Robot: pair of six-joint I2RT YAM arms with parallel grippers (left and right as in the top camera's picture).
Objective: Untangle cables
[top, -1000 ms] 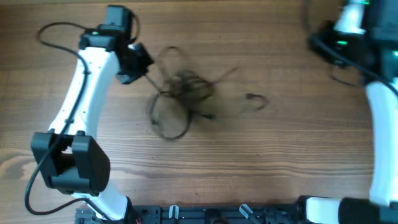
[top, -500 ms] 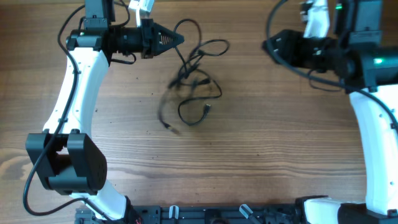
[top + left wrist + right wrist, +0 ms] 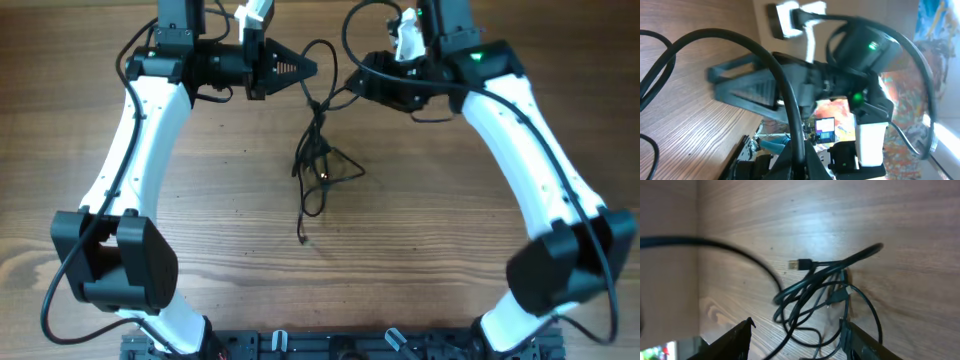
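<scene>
The cables (image 3: 318, 160) are thin black cords bunched in a loose knot at the table's middle, with one end trailing down to a plug (image 3: 303, 238). My left gripper (image 3: 310, 68) points right at the top centre, shut on one cord (image 3: 771, 62) that arcs up out of its fingertips (image 3: 816, 165). My right gripper (image 3: 354, 86) faces it from the right, open, its tips close to the cord's upper loop. In the right wrist view the knot (image 3: 815, 287) and a USB plug (image 3: 800, 264) lie between the spread fingers (image 3: 735, 340), with nothing gripped.
The wooden table (image 3: 450, 230) stretches around the bundle. The arms' own thicker black wires (image 3: 365, 20) loop near both wrists. A dark rail (image 3: 330, 345) runs along the front edge between the two arm bases.
Both arms have swung in to the top centre. The right gripper has opened. The cable bundle has been drawn up into a long, narrow strand.
</scene>
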